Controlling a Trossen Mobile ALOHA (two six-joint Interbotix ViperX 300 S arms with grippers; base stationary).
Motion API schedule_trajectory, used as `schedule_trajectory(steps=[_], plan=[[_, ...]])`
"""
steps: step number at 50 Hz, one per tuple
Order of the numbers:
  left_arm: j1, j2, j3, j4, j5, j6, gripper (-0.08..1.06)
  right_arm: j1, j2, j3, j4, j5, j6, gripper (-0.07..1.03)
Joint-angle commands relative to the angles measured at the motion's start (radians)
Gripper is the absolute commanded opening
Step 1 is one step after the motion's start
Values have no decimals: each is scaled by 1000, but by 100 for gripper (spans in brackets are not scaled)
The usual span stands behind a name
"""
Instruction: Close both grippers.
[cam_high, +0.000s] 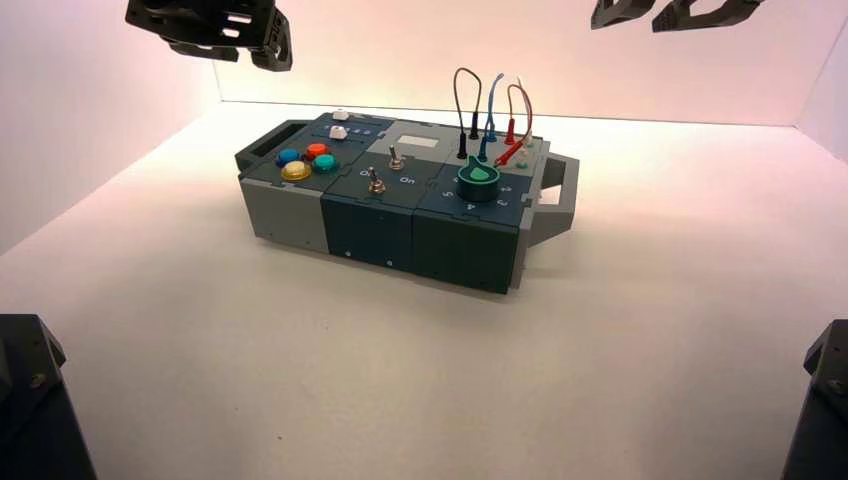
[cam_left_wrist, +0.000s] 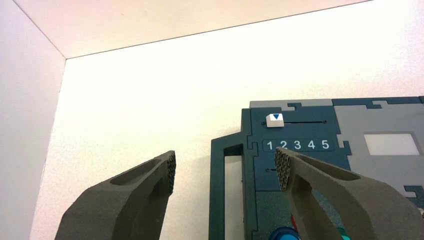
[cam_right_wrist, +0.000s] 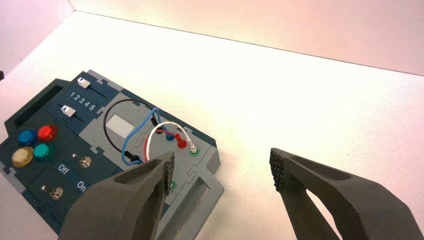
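My left gripper (cam_high: 262, 45) hangs high at the back left, above and behind the box's left end; in the left wrist view (cam_left_wrist: 224, 171) its black fingers stand wide apart and empty over the box's dark handle. My right gripper (cam_high: 655, 14) hangs high at the back right; in the right wrist view (cam_right_wrist: 222, 170) its fingers stand wide apart and empty above the box's right end and the bare table.
The grey-blue box (cam_high: 400, 195) stands mid-table with coloured buttons (cam_high: 305, 160), two toggle switches, a green knob (cam_high: 478, 180), looped wires (cam_high: 490, 115) and two sliders (cam_right_wrist: 75, 97). One slider's white cap (cam_left_wrist: 274, 120) sits near the 1-2 end of its scale. Black arm bases occupy both front corners.
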Motion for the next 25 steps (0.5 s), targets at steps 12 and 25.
schedule_trajectory(steps=[12, 25], plan=[[5, -20, -21, 3, 14, 2, 101, 6, -3, -21, 9, 17, 11, 98], [2, -29, -21, 3, 23, 2, 80, 5, -3, -23, 9, 34, 9, 68]])
